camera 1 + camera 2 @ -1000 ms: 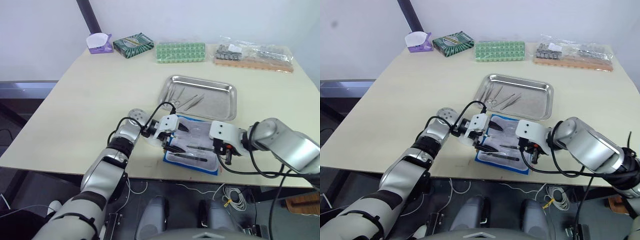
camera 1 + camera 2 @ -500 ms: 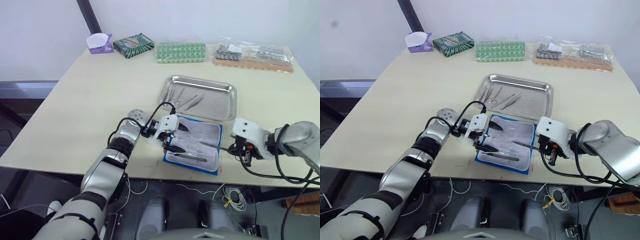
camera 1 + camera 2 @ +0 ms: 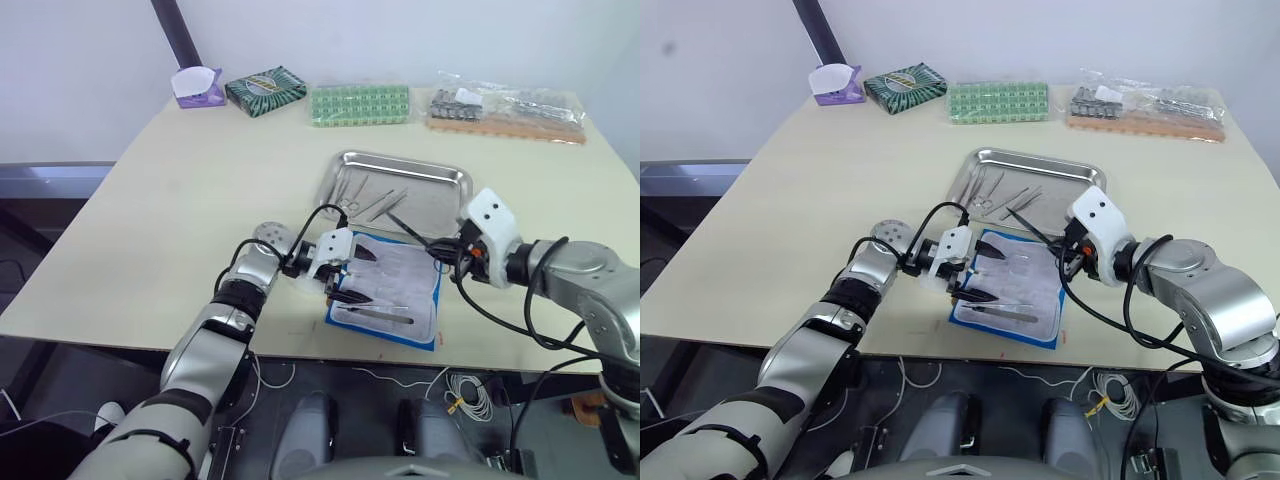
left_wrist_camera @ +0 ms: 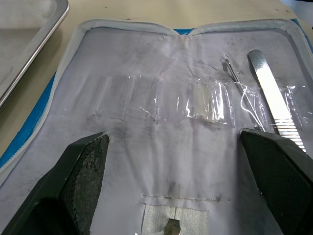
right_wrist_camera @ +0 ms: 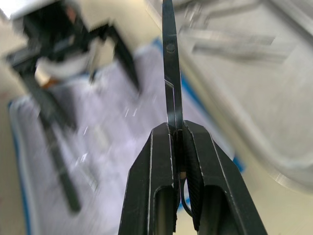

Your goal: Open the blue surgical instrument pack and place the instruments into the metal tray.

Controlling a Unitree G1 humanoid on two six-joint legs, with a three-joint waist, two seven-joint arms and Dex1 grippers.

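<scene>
The blue surgical instrument pack (image 3: 392, 288) lies unfolded near the table's front edge, whitish lining (image 4: 166, 122) up. My left gripper (image 3: 338, 288) rests open on its left part, fingers (image 4: 85, 169) spread wide over the lining. A silver scalpel handle and a thin tool (image 4: 234, 81) lie in the pack. My right gripper (image 3: 447, 252) is shut on slender scissors (image 5: 171, 73), held above the pack's far right corner, blade pointing toward the metal tray (image 3: 455, 181). Several instruments (image 3: 365, 200) lie in the tray's left half.
Along the table's far edge stand a purple box (image 3: 198, 86), a dark green patterned box (image 3: 266, 90), a green grid-patterned pack (image 3: 360, 104) and bagged metal parts (image 3: 505, 108). The pack's near edge lies close to the table's front edge (image 3: 300, 345).
My right gripper drew the scissors out of the pack to the right, then rose and swung back toward the tray's near side. The left gripper stayed on the pack.
</scene>
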